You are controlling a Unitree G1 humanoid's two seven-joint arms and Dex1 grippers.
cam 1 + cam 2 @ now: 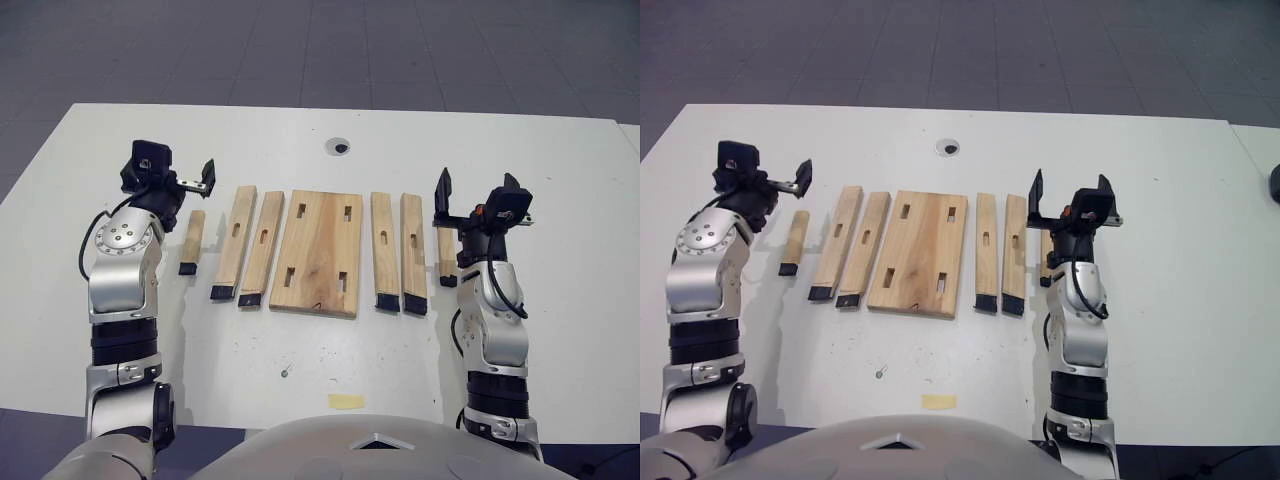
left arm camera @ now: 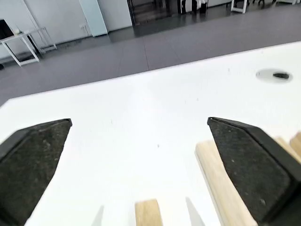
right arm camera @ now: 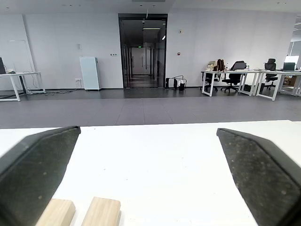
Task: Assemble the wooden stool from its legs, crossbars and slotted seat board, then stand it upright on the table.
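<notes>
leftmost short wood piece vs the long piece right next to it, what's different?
Length: the short piece is far shorter than the long piece. Width: the long piece is broader than the short piece. Slot: the long piece has one mid-length; the short piece shows none. Shared: both light wood with a black near end, flat on the table, roughly parallel.
</notes>
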